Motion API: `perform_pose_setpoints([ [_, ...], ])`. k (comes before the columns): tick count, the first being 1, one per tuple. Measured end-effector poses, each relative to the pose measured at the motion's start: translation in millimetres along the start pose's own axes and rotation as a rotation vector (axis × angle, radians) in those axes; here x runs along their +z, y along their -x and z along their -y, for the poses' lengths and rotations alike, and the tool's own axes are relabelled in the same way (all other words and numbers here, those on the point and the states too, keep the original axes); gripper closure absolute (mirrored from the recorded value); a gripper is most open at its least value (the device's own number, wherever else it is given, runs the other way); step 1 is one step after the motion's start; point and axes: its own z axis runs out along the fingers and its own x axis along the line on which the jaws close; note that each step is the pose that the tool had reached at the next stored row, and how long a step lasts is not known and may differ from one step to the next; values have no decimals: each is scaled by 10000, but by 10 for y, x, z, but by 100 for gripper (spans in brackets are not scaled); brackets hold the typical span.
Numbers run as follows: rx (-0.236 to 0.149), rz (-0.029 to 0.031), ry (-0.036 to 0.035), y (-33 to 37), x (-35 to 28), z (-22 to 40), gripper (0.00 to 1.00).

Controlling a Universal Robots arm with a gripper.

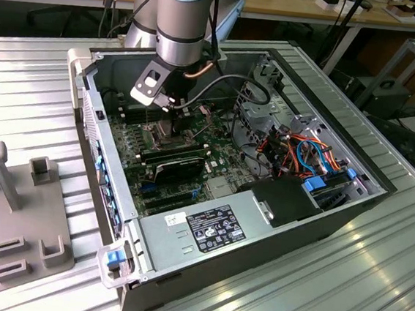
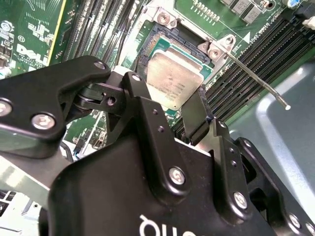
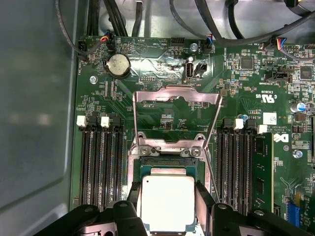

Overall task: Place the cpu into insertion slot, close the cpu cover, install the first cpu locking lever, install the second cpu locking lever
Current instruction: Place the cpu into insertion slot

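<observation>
We see the gripper (image 2: 170, 96) pinching the cpu (image 3: 166, 202) by opposite edges over the insertion slot (image 3: 167, 163); the cpu cover (image 3: 177, 94) is swung clear.

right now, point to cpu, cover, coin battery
cpu (image 3: 167, 204), first wrist view, middle of metal top
cover (image 3: 152, 96), first wrist view, bar opposite hinge
coin battery (image 3: 118, 65), first wrist view, its face

An open computer case (image 1: 255, 274) is sitting on a ribbed metal table (image 1: 340, 301), a grey fixture (image 1: 17, 218) lying beside it; its green motherboard (image 3: 98, 103) is carrying a coin battery (image 3: 118, 64).
</observation>
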Motion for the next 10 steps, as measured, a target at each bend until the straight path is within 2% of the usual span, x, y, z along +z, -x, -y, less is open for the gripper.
perform_pose_setpoints([
  [6,1,1,-5,3,12,2,47],
  [8,8,1,-15,29,107,12,47],
  [10,93,9,-16,35,113,13,47],
])
